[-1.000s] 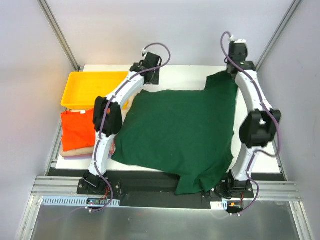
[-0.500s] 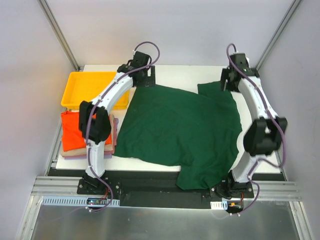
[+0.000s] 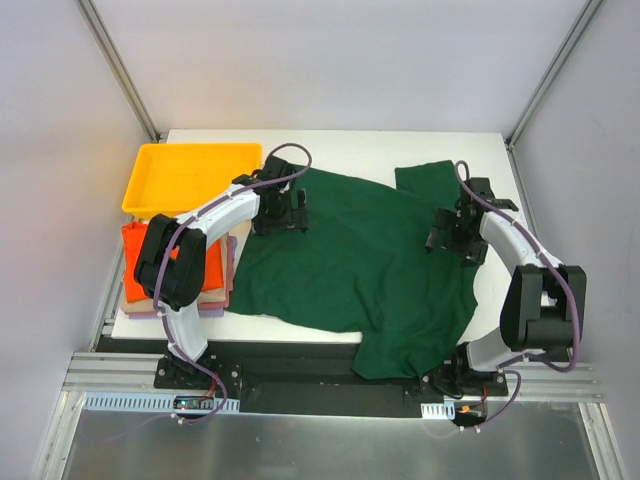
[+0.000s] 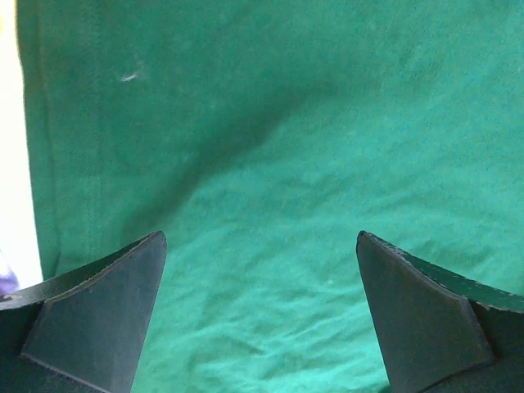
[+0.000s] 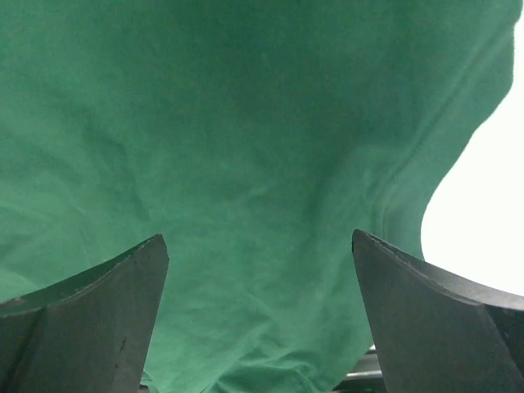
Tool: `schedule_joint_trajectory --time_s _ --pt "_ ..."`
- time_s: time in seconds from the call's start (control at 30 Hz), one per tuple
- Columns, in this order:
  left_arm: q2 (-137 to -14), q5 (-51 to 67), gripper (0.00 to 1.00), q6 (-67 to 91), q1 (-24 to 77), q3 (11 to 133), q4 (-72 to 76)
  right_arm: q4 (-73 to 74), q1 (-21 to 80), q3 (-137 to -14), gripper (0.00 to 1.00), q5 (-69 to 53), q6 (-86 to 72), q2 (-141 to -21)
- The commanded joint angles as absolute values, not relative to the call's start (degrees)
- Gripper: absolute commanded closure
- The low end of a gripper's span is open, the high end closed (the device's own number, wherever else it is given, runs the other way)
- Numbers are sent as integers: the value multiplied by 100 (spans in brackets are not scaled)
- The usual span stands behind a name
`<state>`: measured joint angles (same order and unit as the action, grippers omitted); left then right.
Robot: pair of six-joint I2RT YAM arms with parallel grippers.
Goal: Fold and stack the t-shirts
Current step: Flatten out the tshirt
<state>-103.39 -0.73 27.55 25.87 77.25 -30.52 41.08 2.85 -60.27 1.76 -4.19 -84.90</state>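
Observation:
A large dark green t-shirt (image 3: 360, 255) lies spread over the middle of the white table, its lower end hanging over the near edge. My left gripper (image 3: 297, 212) hovers open over its upper left part, nothing between the fingers; in the left wrist view only green cloth (image 4: 270, 164) shows between them. My right gripper (image 3: 448, 235) stands open above the shirt's right side, with green cloth (image 5: 246, 147) below it. At the left edge sits a stack of folded t-shirts, an orange one (image 3: 140, 255) on top, beige and pale lilac layers (image 3: 215, 300) under it.
A yellow plastic tray (image 3: 190, 172) stands at the back left of the table (image 3: 340, 145), just behind the folded stack. Metal frame posts rise at the back corners. A black rail (image 3: 300, 375) runs along the near edge between the arm bases.
Both arms have drawn back from the far edge toward the table's middle. The right gripper has opened and let go of the shirt's far right corner, which now lies flat.

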Motion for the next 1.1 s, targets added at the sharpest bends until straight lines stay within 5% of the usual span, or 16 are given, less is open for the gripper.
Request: schedule_joint_trajectory --time_s 0.0,0.47,0.9,1.07 --pt "-10739 421 1 2971 2523 7980 -2707 3683 18 -6274 4 -685 -71 -9069" --pt "-12189 1265 1 2918 1960 9017 -2725 4244 -791 -8470 4 -958 413 -11521" --pt "-13175 1811 1 3059 1784 10573 -2944 5818 -896 -12987 4 -984 861 -14219" --pt "-12895 1556 1 2988 1784 10600 -3014 5740 -888 -13693 4 -1073 922 -14494"
